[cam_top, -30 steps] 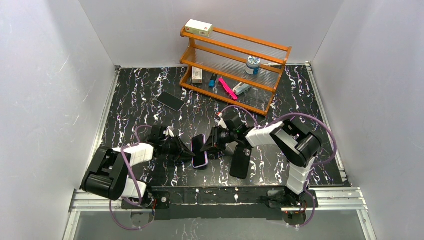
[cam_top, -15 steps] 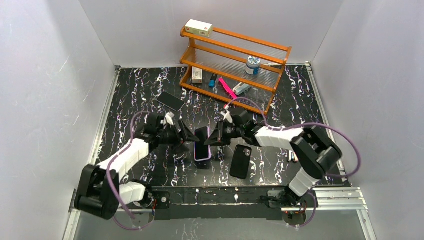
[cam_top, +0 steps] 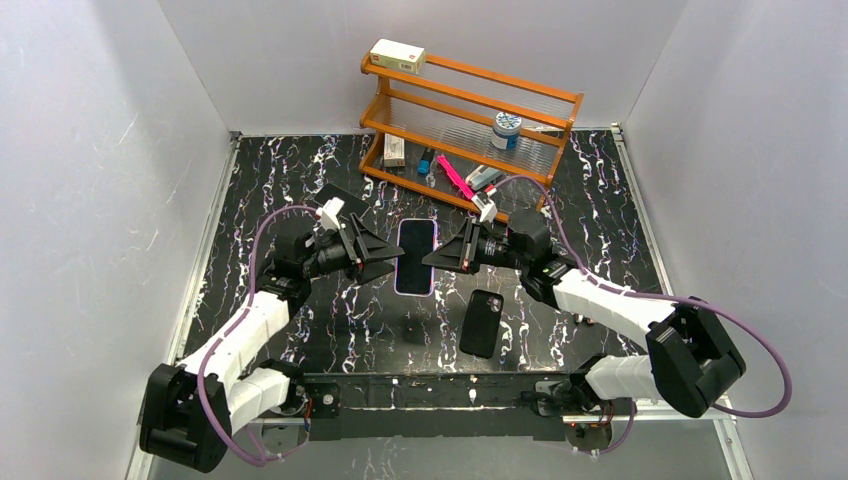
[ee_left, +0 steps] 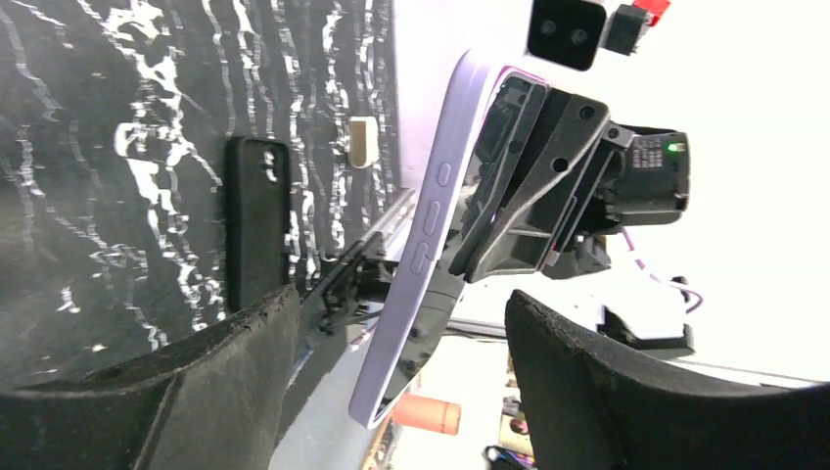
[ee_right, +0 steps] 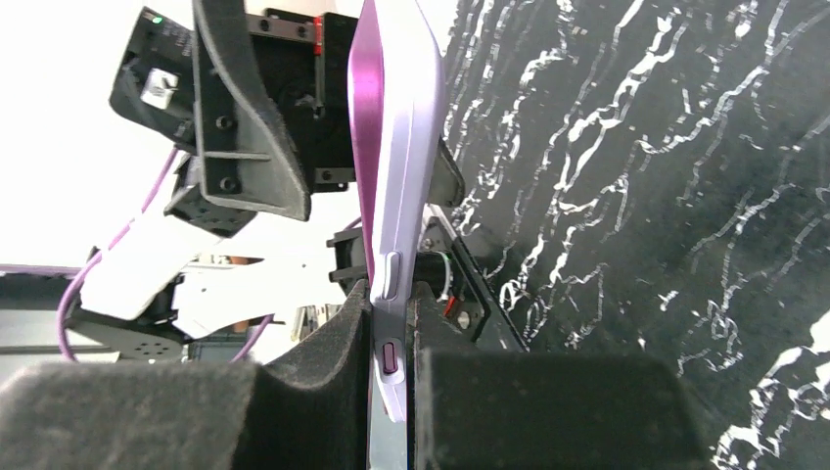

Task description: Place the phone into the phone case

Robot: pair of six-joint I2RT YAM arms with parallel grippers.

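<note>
Top external: we see the right gripper point(cam_top: 432, 260) pinching the lavender-edged phone point(cam_top: 415, 250) mid-frame, the left gripper point(cam_top: 395, 258) spread beside it, the phone case point(cam_top: 481, 322) flat just below-right.

The tabletop point(cam_top: 280, 190) is black with white veins, boxed in by plain pale walls point(cam_top: 100, 150) on three sides. An orange wooden rack point(cam_top: 470, 130) stands at its back, and a metal rail point(cam_top: 690, 392) runs along the near edge.
</note>
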